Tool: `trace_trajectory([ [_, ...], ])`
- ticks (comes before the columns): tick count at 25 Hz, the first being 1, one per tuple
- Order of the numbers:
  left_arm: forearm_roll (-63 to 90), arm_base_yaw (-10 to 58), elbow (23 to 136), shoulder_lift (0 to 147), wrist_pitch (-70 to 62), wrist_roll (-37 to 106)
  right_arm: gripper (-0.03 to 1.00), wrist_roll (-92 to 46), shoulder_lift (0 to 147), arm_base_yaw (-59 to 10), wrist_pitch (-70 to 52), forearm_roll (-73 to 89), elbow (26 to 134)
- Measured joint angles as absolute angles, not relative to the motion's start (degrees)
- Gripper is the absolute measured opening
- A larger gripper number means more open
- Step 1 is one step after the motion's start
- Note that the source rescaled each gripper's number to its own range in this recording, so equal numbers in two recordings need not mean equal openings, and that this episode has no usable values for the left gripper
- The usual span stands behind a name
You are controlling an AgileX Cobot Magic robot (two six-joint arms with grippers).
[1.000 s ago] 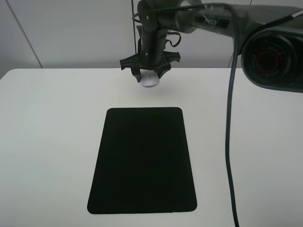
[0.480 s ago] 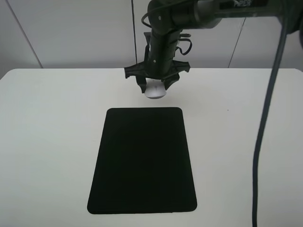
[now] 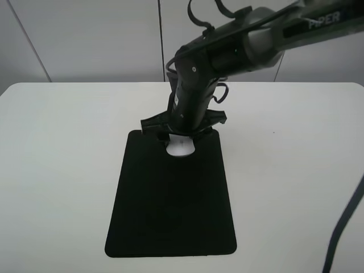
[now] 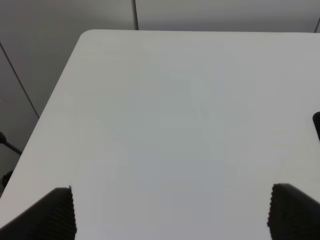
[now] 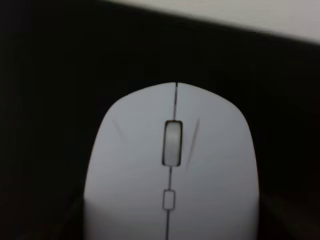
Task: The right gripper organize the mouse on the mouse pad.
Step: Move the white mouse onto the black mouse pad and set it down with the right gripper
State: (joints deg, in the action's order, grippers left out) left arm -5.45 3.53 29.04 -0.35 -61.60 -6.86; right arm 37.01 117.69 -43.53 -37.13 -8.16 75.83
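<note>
Mouse (image 3: 181, 149) sits between the jaws of the right gripper (image 3: 181, 141), which squeeze its sides so it cannot slip. It is low over the mouse pad (image 3: 170, 210), at the pad's end nearest the far edge of the table (image 3: 57, 142), likely ready to be put down.

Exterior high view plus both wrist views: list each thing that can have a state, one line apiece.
mouse: gripped, scroll wheel up, over the far end of the pad; contact with the pad cannot be told.
right gripper: shut on the mouse.
left gripper: open, holding nothing, over bare table.
mouse pad: lying flat on the table, near part bare.
</note>
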Motion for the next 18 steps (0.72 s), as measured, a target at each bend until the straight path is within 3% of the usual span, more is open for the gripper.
trace_trajectory([
  [7, -5.45, 3.53, 29.04, -0.35, -61.60, -6.86, 0.05, 42.06, 117.69, -48.20, -33.86, -9.20, 72.92],
  [18, -5.45, 3.53, 29.04, -0.35, -61.60, -6.86, 0.05, 51.75, 117.64, -49.17, -31.35, -15.71, 68.66],
])
